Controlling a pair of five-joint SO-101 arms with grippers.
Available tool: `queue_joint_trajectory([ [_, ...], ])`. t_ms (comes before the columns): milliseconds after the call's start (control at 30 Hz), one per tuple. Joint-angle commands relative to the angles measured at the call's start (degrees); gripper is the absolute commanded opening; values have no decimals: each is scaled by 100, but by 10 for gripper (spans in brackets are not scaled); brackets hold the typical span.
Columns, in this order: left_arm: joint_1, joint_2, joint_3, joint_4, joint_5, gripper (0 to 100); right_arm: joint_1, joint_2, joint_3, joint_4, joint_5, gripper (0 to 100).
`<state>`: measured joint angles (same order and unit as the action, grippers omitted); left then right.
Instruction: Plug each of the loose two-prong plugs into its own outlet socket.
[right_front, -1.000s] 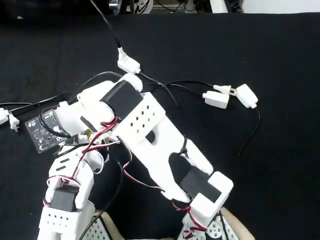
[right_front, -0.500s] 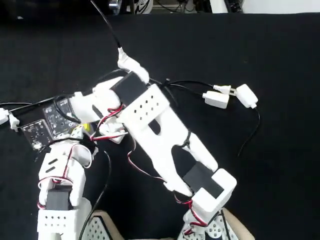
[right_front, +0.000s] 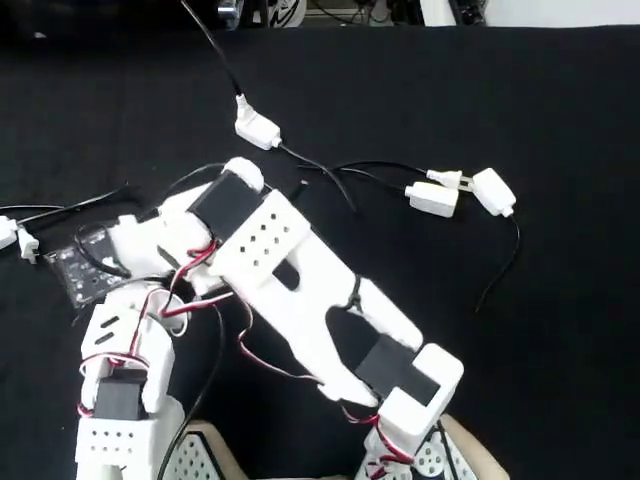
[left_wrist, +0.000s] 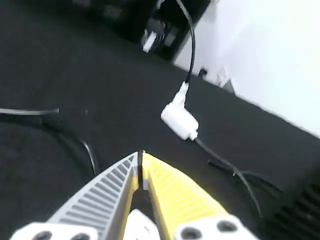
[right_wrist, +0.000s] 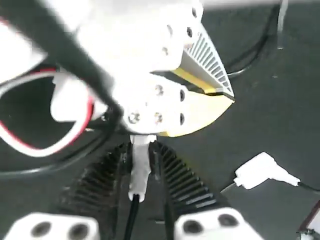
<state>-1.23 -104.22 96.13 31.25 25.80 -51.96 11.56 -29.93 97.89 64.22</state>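
Observation:
My right gripper (right_wrist: 140, 147) has black ribbed fingers and is shut on a small white plug (right_wrist: 138, 172), whose black cord runs back between them. Just beyond it is my left gripper (right_wrist: 227, 95), its grey and yellow fingers pressed together. From the left wrist, that gripper (left_wrist: 140, 155) is shut above the black table, pointing toward a white plug (left_wrist: 179, 119) joined to a socket, with a black cord at each end. From above, the right arm (right_front: 300, 290) lies across the left arm (right_front: 125, 330) and hides both grippers. The joined plug (right_front: 257, 128) and socket lie just past them.
At the right, a white plug (right_front: 432, 198) and a white socket piece (right_front: 493, 190) lie side by side, joined by black cords. Another white plug (right_front: 22, 241) sits at the table's left edge. Loose black cords (right_front: 340, 180) cross the middle of the black table (right_front: 560, 110).
The right arm's wrist swung up toward the joined plug and socket, then drew back down and left. The left arm's wrist shifted left and its forearm straightened.

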Motion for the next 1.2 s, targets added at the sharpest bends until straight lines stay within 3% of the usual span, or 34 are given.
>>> queue_joint_trajectory([
  [0,75,-35,119,-273,18,30,-316,-277,-743,88,-290,11],
  [333,-13,-35,119,-264,18,29,-158,-251,-804,176,-484,11],
  [567,-1534,-35,119,-229,26,29,677,-259,31,114,-466,15],
  [800,-2932,-35,92,1240,18,29,1037,-259,1754,-545,-615,16],
  [867,-3240,-35,110,1327,18,29,1029,-259,2246,-941,-721,16],
  [933,-3459,-35,119,1371,18,29,1011,-259,2659,-1415,-747,23],
  [1033,-3574,-35,119,1380,18,29,941,-251,3222,-2075,-870,113],
  [1167,-3547,-35,119,1380,18,29,809,-259,3846,-2400,-958,165],
])
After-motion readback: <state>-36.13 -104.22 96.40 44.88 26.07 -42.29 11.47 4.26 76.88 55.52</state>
